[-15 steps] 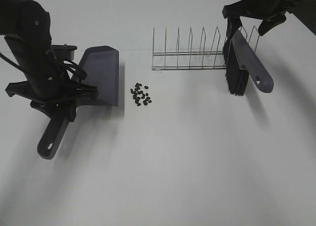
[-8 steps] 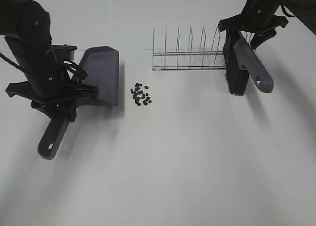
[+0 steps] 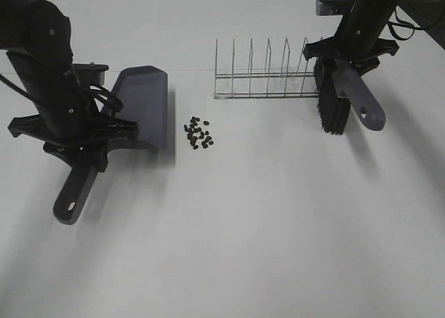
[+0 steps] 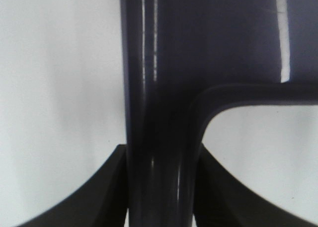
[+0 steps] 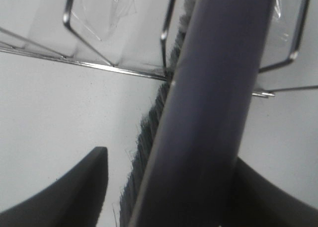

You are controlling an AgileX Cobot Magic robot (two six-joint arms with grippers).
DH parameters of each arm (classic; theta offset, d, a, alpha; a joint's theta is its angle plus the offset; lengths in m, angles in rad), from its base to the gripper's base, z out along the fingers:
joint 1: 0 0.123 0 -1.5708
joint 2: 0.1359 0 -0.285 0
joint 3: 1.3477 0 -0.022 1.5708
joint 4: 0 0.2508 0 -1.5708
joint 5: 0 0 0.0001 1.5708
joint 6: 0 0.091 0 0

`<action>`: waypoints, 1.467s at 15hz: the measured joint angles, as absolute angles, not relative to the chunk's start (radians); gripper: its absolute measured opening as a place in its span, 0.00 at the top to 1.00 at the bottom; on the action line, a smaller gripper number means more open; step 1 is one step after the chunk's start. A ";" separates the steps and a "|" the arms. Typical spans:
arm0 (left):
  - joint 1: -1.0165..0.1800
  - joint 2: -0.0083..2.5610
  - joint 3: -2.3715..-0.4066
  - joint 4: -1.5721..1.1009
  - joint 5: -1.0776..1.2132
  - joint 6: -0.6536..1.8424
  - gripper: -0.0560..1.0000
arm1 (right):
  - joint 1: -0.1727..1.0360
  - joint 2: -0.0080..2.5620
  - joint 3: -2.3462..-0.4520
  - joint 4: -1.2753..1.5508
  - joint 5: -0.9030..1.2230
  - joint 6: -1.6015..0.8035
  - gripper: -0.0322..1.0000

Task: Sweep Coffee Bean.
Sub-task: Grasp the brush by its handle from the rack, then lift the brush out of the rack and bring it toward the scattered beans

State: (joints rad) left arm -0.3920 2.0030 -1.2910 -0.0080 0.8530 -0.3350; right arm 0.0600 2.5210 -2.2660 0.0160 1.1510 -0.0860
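Observation:
The coffee beans lie in a loose cluster on the white table, just right of the dustpan's front lip. The dark grey dustpan rests flat, handle toward the near left. My left gripper is shut on the dustpan's handle. The brush leans at the right end of the wire rack, bristles down, handle sloping to the right. My right gripper straddles the brush's handle from above. Its jaws are open, with a gap on the bristle side.
The wire rack has several upright prongs and stands behind the beans, toward the back right. The dustpan's handle end points at the near left. Bare white table lies in front of the beans and the brush.
My right arm has come down and to the left, so the gripper now sits around the brush's handle. The brush, dustpan, beans and left arm have not moved.

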 joint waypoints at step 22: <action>-0.401 2.021 -1.291 0.000 0.916 -0.357 0.64 | 0.059 1.947 -1.787 0.039 1.215 0.016 0.71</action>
State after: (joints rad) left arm -0.4010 2.0210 -1.2910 0.0000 0.9160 -0.3570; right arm 0.0590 1.9470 -1.7870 0.0390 1.2150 0.0160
